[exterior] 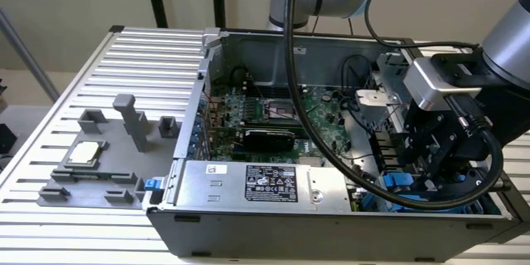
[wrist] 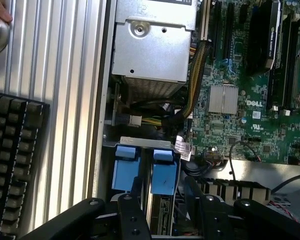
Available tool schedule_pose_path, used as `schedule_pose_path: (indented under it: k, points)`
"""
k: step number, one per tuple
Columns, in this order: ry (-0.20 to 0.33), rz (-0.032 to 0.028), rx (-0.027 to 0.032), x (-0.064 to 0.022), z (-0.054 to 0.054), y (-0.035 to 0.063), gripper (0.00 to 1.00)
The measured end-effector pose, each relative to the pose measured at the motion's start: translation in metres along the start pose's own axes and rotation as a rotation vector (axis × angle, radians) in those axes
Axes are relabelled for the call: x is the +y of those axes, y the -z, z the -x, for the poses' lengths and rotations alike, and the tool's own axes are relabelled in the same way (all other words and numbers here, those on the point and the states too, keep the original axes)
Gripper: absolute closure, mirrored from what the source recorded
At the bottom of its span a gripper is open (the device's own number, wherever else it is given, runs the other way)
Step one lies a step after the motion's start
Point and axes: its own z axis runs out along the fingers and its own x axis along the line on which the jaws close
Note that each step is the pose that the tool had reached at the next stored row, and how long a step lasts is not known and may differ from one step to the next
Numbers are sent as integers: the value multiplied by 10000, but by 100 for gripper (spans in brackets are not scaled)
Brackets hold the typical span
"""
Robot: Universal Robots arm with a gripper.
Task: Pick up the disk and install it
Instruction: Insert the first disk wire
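Two blue carriers (wrist: pixel 125 172) sit beside the power supply (wrist: pixel 152 50); the tool (wrist: pixel 163 191) straddles the disk (wrist: pixel 165 175), grip unclear. Likely stiff, weighty, fragile: take its sides.

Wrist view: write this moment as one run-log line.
gripper open | nearest: disk | disk in drive bay beside second blue carrier

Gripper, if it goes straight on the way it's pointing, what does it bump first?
Probably the disk in its blue frame, beside another blue carrier in the computer case. It lies straight ahead, between the fingers of the open gripper; how near I cannot tell.
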Motion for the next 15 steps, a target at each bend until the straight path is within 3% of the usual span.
schedule_pose_path:
  k: [5, 10, 11, 15]
  points:
    - [1, -12, 4, 0, 2, 19, 0]
    - [1, -13, 1, -8, 9, 233, 0]
    - [1, -13, 0, -14, 10, 280, 100]
    - [6, -14, -10, -110, 7, 374, 100]
